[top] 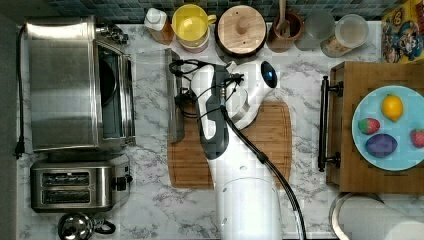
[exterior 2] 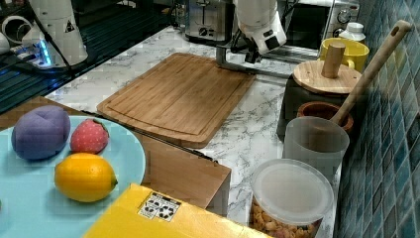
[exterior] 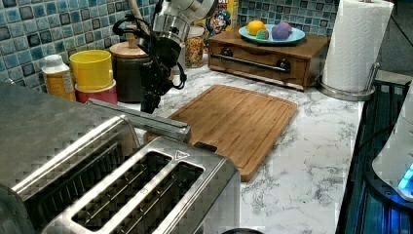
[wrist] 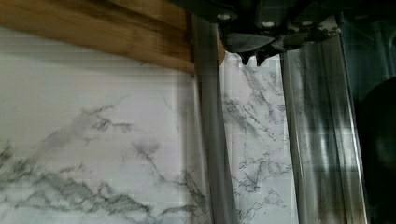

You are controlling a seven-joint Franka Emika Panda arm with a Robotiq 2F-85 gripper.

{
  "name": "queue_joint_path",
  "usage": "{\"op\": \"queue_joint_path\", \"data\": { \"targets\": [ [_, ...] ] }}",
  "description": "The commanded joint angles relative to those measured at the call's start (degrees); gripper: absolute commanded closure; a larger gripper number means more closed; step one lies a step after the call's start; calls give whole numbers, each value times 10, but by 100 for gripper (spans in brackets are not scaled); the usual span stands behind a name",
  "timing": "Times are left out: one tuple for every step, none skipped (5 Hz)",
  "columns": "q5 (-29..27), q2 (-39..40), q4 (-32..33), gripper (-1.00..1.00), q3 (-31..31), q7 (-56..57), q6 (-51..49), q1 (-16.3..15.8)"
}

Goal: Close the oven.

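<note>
Hovering — end effector (wrist: 252, 58) above oven (top: 65, 82) handle (top: 175, 100)

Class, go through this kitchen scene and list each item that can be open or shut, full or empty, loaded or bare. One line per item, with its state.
Large brushed-steel toaster oven: glass door open, folded down flat.
Oven's steel bar handle: free, the hand just above it.
Two-slot steel toaster: slots empty.
Wooden cutting board: bare.
Wooden box drawer: shut.
Light blue plate: holding fruit.
Clear plastic jar: lidded.
</note>
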State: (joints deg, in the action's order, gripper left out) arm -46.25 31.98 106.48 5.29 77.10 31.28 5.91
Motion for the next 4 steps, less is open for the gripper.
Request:
{"op": "queue_joint_path", "data": {
  "targets": [
    [15,50,-119,100,34,-1,-31,-23],
    [4,39,-118,100,36,-5,-33,-19],
    [-10,14,-104,100,49,-1,-32,-18],
    [-23,-16,-90,100,63,1,-25,-29]
  ]
}}
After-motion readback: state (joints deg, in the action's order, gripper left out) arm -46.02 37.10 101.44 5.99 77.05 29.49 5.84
